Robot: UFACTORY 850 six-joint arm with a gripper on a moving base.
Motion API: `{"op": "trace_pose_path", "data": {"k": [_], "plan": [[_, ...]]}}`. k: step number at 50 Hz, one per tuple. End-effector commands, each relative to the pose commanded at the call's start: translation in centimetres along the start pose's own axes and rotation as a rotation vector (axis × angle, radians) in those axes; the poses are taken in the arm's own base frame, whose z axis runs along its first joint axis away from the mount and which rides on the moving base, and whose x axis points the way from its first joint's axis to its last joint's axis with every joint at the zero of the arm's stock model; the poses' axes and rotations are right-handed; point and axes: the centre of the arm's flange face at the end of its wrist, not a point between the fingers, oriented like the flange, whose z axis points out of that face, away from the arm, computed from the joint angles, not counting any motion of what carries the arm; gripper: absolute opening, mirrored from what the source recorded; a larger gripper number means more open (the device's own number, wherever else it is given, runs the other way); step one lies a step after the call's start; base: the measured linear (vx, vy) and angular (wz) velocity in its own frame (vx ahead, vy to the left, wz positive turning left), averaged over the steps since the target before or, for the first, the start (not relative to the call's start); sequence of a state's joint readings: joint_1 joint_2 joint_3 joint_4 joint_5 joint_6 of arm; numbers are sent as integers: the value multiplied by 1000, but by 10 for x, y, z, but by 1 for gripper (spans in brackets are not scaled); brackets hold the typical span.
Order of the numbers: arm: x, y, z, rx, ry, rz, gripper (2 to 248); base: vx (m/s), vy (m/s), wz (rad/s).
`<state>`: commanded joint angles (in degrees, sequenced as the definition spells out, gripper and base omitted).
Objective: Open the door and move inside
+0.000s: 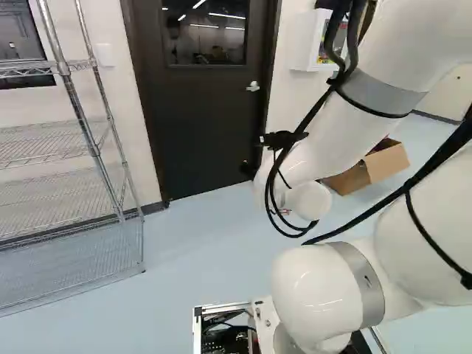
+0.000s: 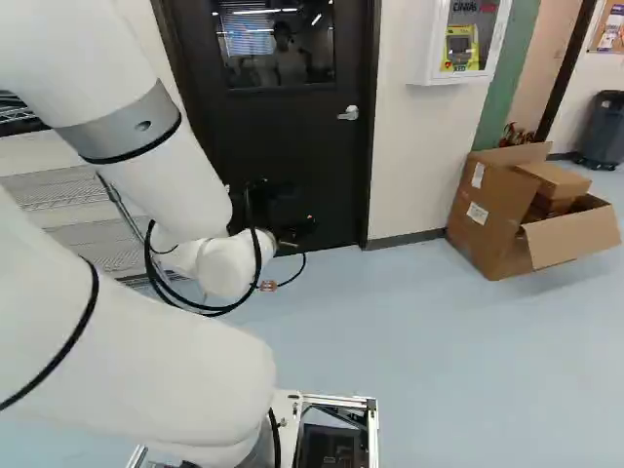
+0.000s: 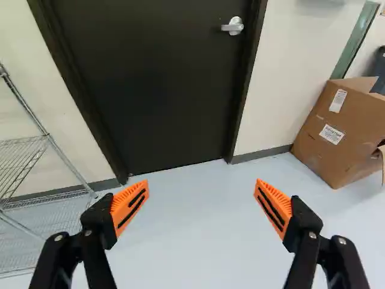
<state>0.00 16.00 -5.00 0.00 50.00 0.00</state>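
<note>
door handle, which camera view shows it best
The wrist view: the silver door handle looks largest there, its shape is easiest to make out, and nothing covers it. Both base views also show it uncovered near the edge of the dark door, but smaller and with less detail.

1. A lab or workroom in a commercial or institutional building is suggested; its exact use cannot be told.
2. The dark door (image 1: 206, 122) is fitted with a window (image 1: 204, 37) and lever handle (image 2: 349, 113); strip lights (image 1: 227, 15) are seen in the glass.
3. The smooth, pale blue floor (image 2: 439, 361) is edged by dark baseboard (image 2: 405, 239); wire shelving (image 1: 96, 151) is seen.
4. A yellow device (image 2: 459, 51) is housed in a white wall cabinet (image 2: 429, 58); a cardboard box (image 2: 487, 210), bin (image 2: 603, 127) and notice board (image 2: 609, 29) are visible.
</note>
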Motion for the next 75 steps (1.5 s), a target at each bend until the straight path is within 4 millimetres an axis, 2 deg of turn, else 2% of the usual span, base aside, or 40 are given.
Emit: {"op": "trace_pose_path", "data": {"k": [63,75], "plan": [[0,0,0,0,0,0,247,247,-71,-3],[0,0,0,0,0,0,247,242,-63,125]]}}
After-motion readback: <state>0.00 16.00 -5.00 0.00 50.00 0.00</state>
